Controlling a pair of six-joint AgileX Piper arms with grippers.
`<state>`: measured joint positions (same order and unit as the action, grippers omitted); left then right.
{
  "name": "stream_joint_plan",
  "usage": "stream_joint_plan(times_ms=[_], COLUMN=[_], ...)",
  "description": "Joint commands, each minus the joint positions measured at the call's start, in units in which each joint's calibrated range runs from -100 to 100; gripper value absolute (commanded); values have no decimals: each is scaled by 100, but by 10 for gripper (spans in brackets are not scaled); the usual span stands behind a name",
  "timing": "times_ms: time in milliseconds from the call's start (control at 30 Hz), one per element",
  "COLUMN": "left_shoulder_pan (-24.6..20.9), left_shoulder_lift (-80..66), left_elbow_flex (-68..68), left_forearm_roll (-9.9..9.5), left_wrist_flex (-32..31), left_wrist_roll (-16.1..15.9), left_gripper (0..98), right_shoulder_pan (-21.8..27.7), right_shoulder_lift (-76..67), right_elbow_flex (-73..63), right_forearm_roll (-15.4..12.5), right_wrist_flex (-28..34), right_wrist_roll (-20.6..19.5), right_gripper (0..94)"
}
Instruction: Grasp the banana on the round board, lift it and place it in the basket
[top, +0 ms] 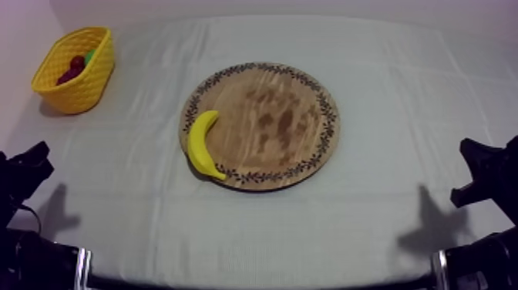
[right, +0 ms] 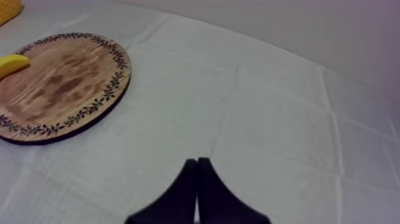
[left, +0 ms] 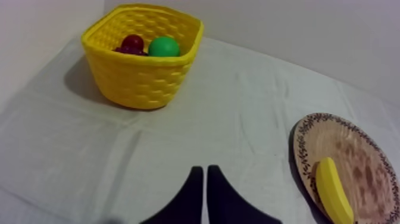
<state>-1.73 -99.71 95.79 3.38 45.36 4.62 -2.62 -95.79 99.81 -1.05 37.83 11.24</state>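
Table (top: pixel 401 254): covered edge to edge by a grey-white cloth (top: pixel 401 92). Cloth surface: straight fold creases (right: pixel 226 110) run lengthwise and crosswise, dividing it into panels. Wall (left: pixel 309 36): plain, pale, unmarked; it rises directly behind the table's far edge and continues past the far left corner. Lighting: soft, with a faint violet cast; two dim shadows (top: pixel 428 224) lie near the table's front corners.

The yellow banana (top: pixel 203 144) lies flat and curved at the left edge of the round wooden board (top: pixel 270 116), across its patterned rim. The yellow basket (top: pixel 81 89) stands upright at the far left of the counter (top: pixel 385 216), well apart.
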Motion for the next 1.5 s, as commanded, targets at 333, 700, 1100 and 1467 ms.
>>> stream_joint_plan(times_ms=[333,700,1100,1467], left_shoulder_pan=[46,230,900,1832], left_shoulder_lift=[-3,261,2073,4368], left_elbow_flex=[410,22,-2430,-5029], left_forearm_roll=[-586,-239,-250,-466], left_wrist_flex=[-1401,-1198,99,1283], left_wrist_roll=[730,418,14,1], left_gripper=[2,0,0,0], right_shoulder_pan=[1,1,1,1], right_shoulder_lift=[3,3,3,3], right_elbow_flex=[-3,-3,-3,-3], right_forearm_roll=[0,0,0,0], right_wrist_flex=[-1,-1,-1,-1], right_wrist_roll=[0,1,1,1], right_gripper=[2,2,2,2])
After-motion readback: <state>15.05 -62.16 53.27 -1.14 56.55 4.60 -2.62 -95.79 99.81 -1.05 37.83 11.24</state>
